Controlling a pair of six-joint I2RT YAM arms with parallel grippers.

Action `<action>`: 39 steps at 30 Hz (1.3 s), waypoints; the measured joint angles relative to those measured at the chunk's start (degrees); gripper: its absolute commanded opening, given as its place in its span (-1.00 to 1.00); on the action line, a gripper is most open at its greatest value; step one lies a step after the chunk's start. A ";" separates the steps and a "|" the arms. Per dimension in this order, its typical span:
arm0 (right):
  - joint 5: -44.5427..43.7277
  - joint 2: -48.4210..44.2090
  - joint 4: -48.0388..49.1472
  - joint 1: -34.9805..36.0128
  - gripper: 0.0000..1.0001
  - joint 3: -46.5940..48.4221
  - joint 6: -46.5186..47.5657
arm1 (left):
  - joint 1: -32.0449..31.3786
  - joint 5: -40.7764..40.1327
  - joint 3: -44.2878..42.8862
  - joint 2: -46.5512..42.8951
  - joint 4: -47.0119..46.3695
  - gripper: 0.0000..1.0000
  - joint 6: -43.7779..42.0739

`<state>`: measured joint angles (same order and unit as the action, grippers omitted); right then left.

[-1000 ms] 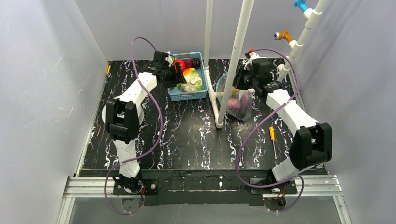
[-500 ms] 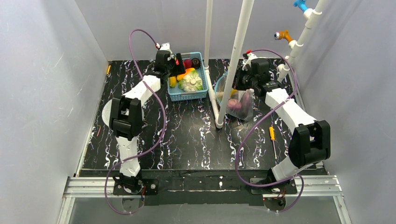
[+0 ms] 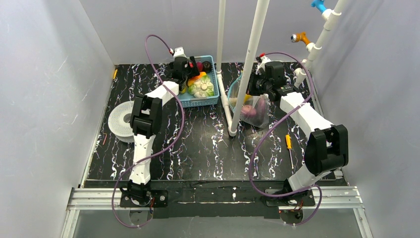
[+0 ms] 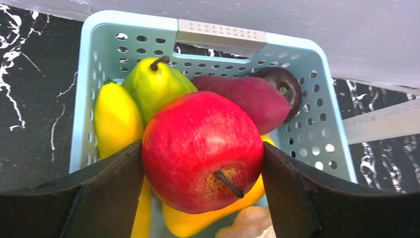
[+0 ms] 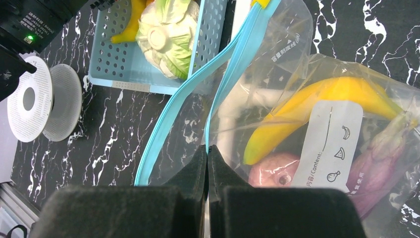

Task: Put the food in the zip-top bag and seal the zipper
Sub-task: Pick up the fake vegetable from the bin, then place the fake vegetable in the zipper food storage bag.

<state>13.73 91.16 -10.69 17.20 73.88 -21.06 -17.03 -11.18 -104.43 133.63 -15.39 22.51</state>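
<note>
A round red apple (image 4: 203, 148) lies on top of the food piled in the light-blue basket (image 4: 223, 34). My left gripper (image 4: 203, 147) is open, one finger close against each side of the apple. Beside it lie a purple piece (image 4: 247, 94) and a dark eggplant (image 4: 287, 84). My right gripper (image 5: 207, 148) is shut on the mouth edge of the clear zip-top bag (image 5: 297, 59), and the teal zipper (image 5: 168, 119) gapes open. Inside the bag are a yellow banana (image 5: 317, 99), a pink-red fruit (image 5: 270, 173) and a purple piece (image 5: 376, 168).
A green pear (image 4: 148, 84) and a white-green cabbage (image 5: 163, 34) share the basket (image 3: 198, 101). Two white pipes (image 3: 247, 64) stand between basket and bag (image 3: 255, 106). A white spool (image 3: 121, 121) lies at the left, an orange screwdriver (image 3: 288, 144) at the right.
My left arm has reached farther back over the basket, its jaws now closing around the red apple. The right arm has held still with the bag.
</note>
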 measured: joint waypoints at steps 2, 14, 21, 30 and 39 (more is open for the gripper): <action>0.18 0.31 -0.10 -0.10 -0.97 0.13 0.00 | 0.02 -0.27 0.07 0.14 -0.07 -0.15 0.17; 1.85 0.41 -0.16 -0.46 -0.97 0.29 -0.02 | 0.07 6.22 4.08 -8.54 7.50 -0.49 0.91; 4.49 0.41 0.13 -0.36 -0.97 0.29 0.30 | 0.14 20.22 10.24 -27.72 14.97 -0.42 7.17; 5.73 0.41 -2.15 1.49 -0.97 1.55 1.93 | -1.72 44.12 20.17 -32.03 4.85 -0.42 30.30; 5.38 -0.09 -4.25 3.37 -0.97 1.82 3.24 | -10.28 48.38 22.89 -27.12 2.12 -0.38 38.37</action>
<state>19.10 91.07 -14.95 20.57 75.70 -17.82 -27.31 37.20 -81.54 106.51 -13.27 60.87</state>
